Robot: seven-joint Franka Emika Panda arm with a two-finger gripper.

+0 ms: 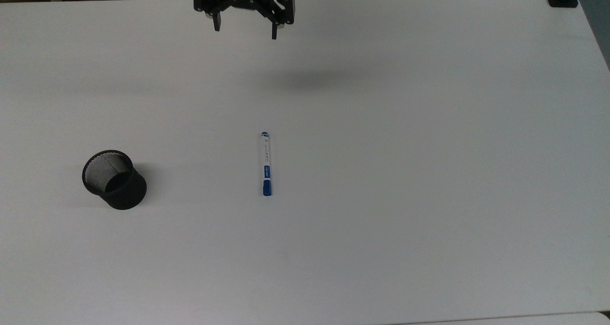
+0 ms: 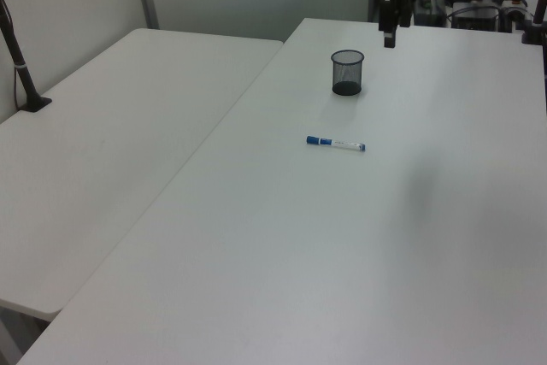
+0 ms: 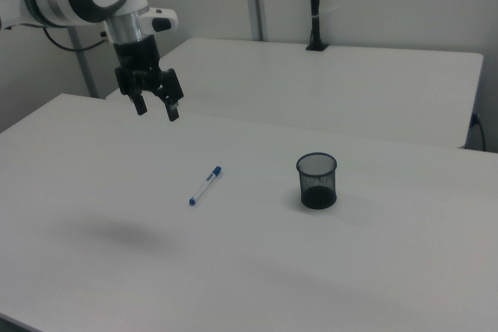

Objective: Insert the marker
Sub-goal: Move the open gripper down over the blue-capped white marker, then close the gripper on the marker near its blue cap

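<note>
White table (image 1: 429,172), marker (image 1: 266,164) lying flat mid-surface, black mesh cup (image 1: 114,179) upright well apart, end effector (image 1: 245,32) raised above far edge, fingers spread wide, empty.

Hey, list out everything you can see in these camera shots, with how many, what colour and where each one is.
marker: one, white barrel with blue cap, lying flat mid-table.
mesh cup: one, black, upright, apart from the marker toward the top view's left.
table: one, white, bearing marker and cup.
second table: one, white, alongside on the left view's left.
post: one, black, clamped on the second table's far edge.
gripper: one, black, open, above the table's far edge.
</note>
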